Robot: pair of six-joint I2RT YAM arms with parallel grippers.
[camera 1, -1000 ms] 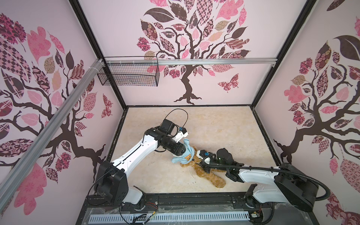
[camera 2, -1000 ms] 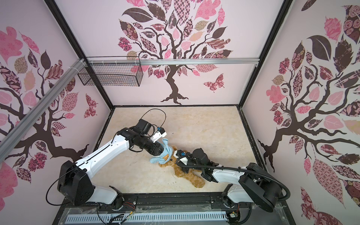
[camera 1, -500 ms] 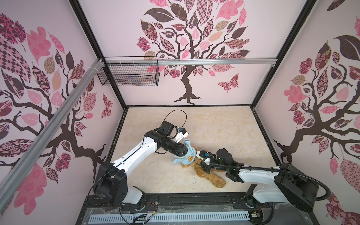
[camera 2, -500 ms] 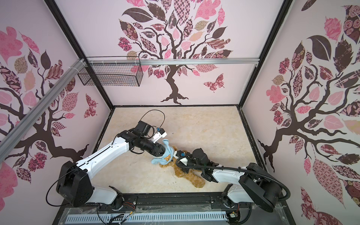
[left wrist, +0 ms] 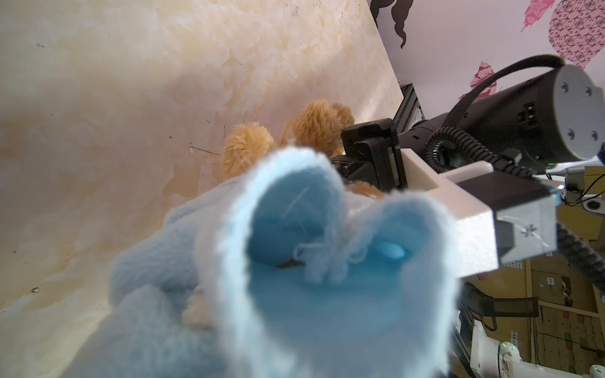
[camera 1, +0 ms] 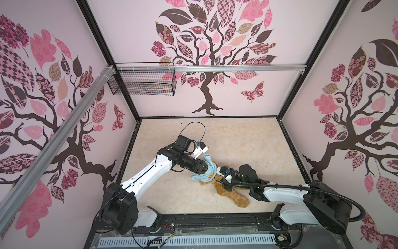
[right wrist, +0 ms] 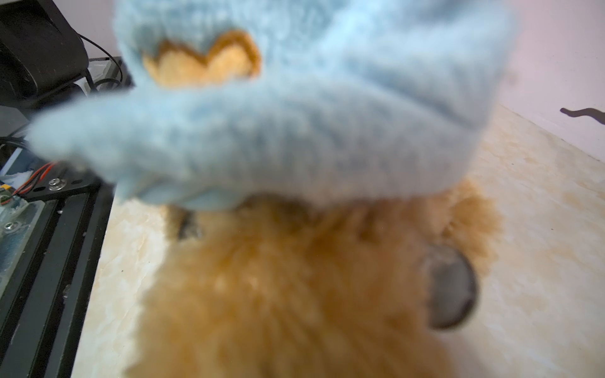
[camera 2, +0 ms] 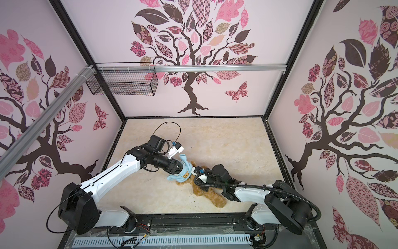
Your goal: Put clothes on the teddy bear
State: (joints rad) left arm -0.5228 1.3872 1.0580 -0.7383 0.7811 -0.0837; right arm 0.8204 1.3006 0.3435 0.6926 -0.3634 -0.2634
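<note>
- Fleece first: the pale-blue shirt is bunched over the head end of the teddy bear. The bear lies stretched out on the table, near the front edge, between the two arms.
- We see the left gripper buried in the shirt's opening. Cloth hides the jaws, so we cannot tell how wide they stand.
- The right gripper sits just beside the shirt at the bear's head. Its tips are hidden too, and we cannot say whether it pinches fleece, fur or nothing.
- We read this step as drawing the opening down over the head.
- To do it well, we want the hem stretched round and drawn along the body toward the legs, low over the table.
- This bear looks light and loose, so we expect it to slide. One arm should pin it while the other pulls.
- Those shaggy ears may snag the hem, so we ease each side past in turn.
- We check the orange print to keep the front facing up.
</note>
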